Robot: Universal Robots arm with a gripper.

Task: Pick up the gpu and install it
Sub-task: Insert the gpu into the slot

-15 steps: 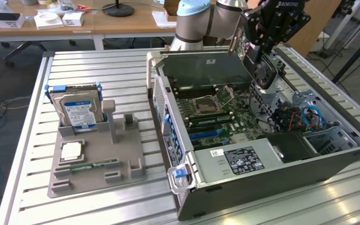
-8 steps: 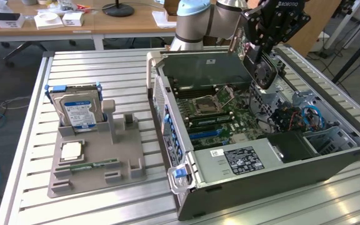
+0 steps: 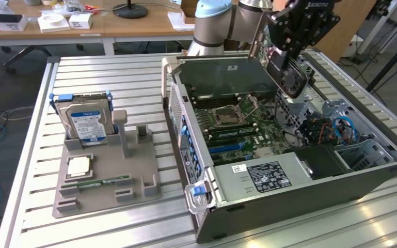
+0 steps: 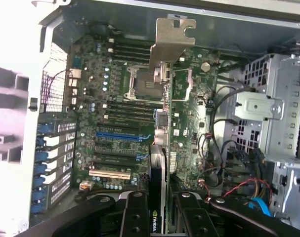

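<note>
Your hand is pinching the gpu, with a finger pressed on each face of the card. It holds the card in the air above the open computer case. In the exterior view the card hangs tilted over the far part of the case. Its round fan faces the camera, and it is clear of the motherboard beneath it.

From the wrist you look along the card's edge. The black fingers sit on either side of the gpu, and the hand grips the end nearest the camera. The pale metal bracket is at the opposite end and shows in front of the CPU socket. The blue expansion slot and the white slot lie on the board beside the card's line, not touching it.

The case lies on its side on the slatted tabletop, with the power supply at its near end. Just beside it, on the exterior view's left, is a gray fixture tray. At the tray's far end the hard drive with the blue-white label stands upright in a cradle. Nearer to you a processor chip lies flat, and nearer again lies the green memory stick.
</note>
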